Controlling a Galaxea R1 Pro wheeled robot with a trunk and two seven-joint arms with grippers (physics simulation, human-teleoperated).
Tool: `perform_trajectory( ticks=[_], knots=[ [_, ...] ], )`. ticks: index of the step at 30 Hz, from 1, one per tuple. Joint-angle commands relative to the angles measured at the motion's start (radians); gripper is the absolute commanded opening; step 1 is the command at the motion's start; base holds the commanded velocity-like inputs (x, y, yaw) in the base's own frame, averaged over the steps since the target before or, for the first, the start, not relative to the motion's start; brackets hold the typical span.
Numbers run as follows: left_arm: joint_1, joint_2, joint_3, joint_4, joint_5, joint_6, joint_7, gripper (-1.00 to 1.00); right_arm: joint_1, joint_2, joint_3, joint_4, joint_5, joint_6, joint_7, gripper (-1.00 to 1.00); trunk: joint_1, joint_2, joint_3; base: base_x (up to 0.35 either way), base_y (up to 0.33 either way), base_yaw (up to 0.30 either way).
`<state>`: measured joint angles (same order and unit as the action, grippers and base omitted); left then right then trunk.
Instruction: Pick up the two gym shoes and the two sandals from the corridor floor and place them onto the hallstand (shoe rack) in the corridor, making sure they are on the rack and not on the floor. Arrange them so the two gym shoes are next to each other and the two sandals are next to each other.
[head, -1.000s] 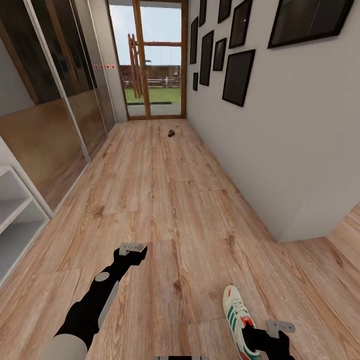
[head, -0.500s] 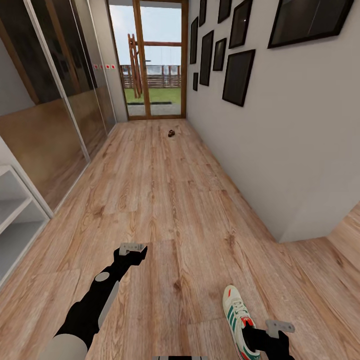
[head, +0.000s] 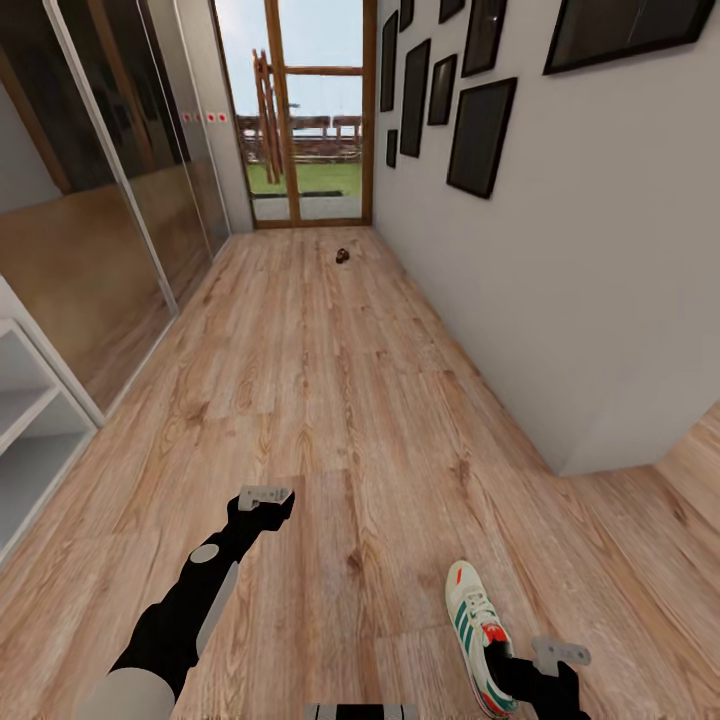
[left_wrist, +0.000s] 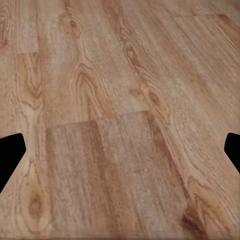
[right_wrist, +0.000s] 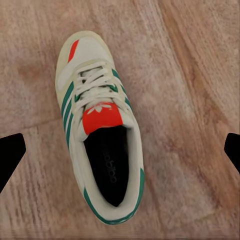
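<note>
One gym shoe (right_wrist: 97, 125), red trefoil tongue patch, insole lettering reads adidas

your gym shoe (right_wrist: 97, 125) is cream-white, with teal-green side stripes, white laces, a red-orange tongue patch, a small red-orange mark at the toe and a black lining. under it the corridor floor (head: 330, 400) is light brown wood-grain plank with darker knots. the small thing far down the hall, likely a sandal (head: 342, 256), reads dark brown. your arms are black with grey sections, and the left claw (head: 264, 497) carries a pale grey bracket. the shelf unit (head: 25, 420) at your left is pale grey-white. black picture frames (head: 480, 135) hang on a plain white wall (head: 580, 290); the door frame (head: 283, 110) is warm brown.
</note>
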<state>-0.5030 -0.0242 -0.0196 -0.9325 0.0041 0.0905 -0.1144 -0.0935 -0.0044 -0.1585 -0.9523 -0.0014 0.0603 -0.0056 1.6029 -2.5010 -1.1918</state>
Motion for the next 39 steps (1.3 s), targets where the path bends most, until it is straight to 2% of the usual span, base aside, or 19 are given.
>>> perform_trajectory(
  ticks=[1,27,39],
  knots=[
    [0.000,0.000,0.001,-0.002,0.001,0.006,-0.004,1.00,0.000,0.000,0.000,-0.002,0.000,0.006,-0.001,1.00,0.000,-0.001,-0.006,0.000,0.000,0.000],
    [0.000,0.000,0.000,-0.002,0.001,0.006,-0.004,1.00,0.000,-0.001,-0.001,-0.003,0.000,0.006,-0.002,1.00,0.012,-0.007,-0.148,0.000,0.000,0.000],
    [0.000,0.000,0.000,-0.002,0.001,0.006,-0.004,1.00,0.000,0.000,0.004,-0.003,0.000,0.006,-0.002,1.00,0.012,-0.007,-0.160,0.000,0.000,0.000]
  ],
)
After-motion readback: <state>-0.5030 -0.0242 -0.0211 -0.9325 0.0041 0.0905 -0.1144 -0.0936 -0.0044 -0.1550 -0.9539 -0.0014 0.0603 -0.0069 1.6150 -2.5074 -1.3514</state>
